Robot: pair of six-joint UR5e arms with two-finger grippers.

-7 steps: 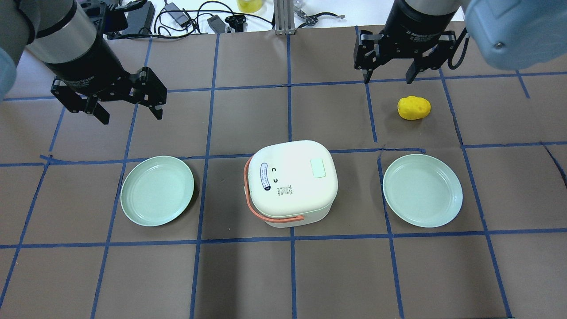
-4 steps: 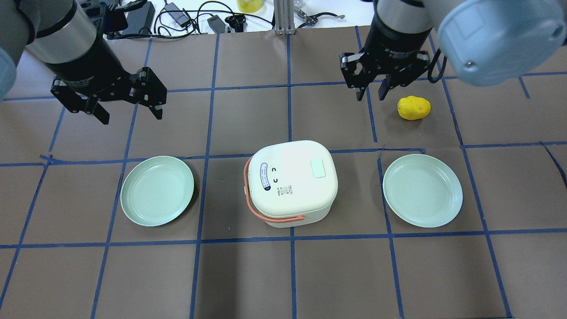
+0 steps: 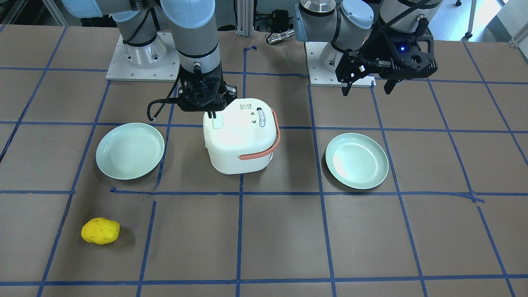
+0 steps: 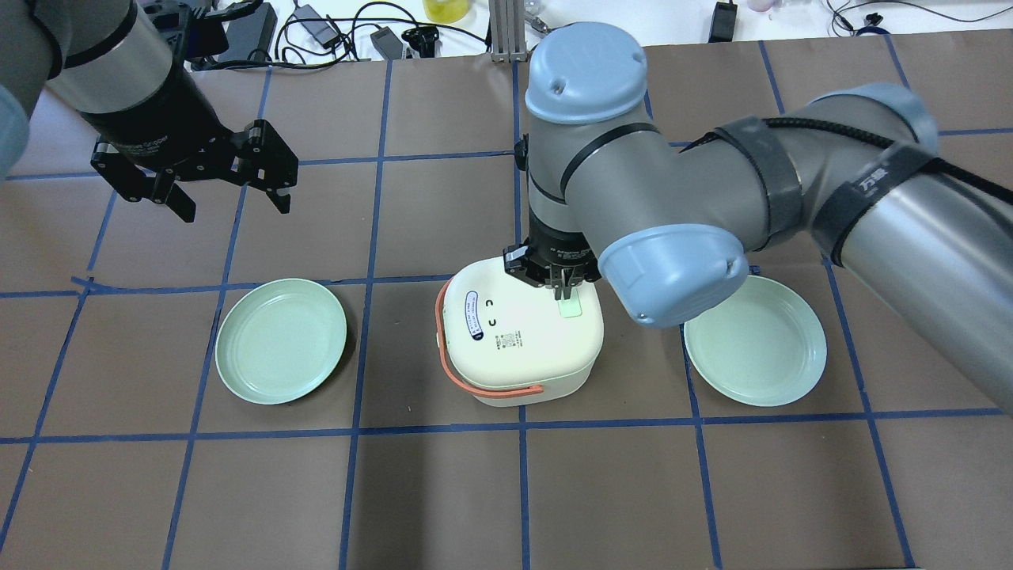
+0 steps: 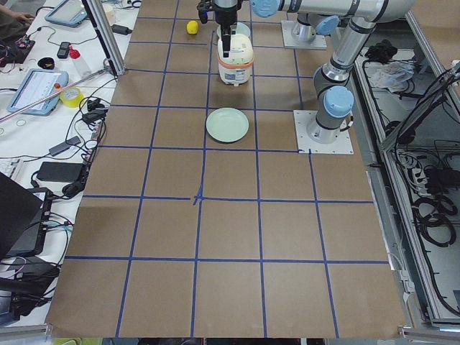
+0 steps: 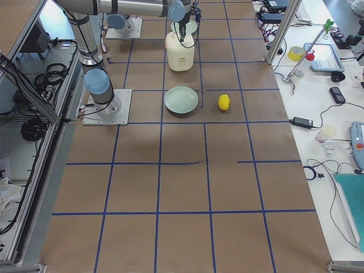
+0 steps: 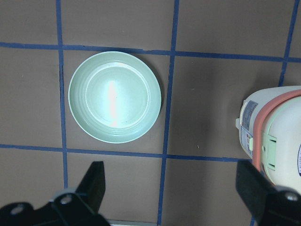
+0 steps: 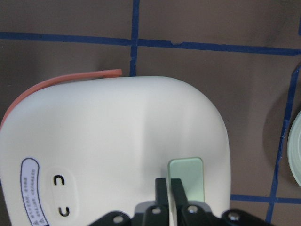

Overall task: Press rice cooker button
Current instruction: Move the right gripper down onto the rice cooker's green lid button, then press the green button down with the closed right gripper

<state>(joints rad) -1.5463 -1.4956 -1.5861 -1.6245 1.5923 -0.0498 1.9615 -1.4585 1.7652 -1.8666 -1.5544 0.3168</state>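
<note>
The white rice cooker (image 4: 514, 340) with a salmon handle stands mid-table, lid shut. A pale green button (image 4: 573, 307) sits on its lid. My right gripper (image 4: 563, 294) is shut and empty, pointing straight down. Its tips are at the edge of the button (image 8: 188, 176) in the right wrist view, where the gripper (image 8: 168, 181) shows with its fingers together. The front view shows the same gripper (image 3: 212, 113) over the button (image 3: 217, 122). I cannot tell whether, or how firmly, it touches. My left gripper (image 4: 235, 210) is open and empty, hovering at the far left.
Two pale green plates flank the cooker, the left one (image 4: 281, 340) below my left gripper and the right one (image 4: 754, 340) partly under my right arm. A yellow lumpy object (image 3: 100, 231) lies on the table beyond the right plate. Cables lie past the table's far edge.
My right arm swung from the back right, near the yellow object, over to the cooker. Its gripper closed and came down over the lid's button. The left arm has not moved.
</note>
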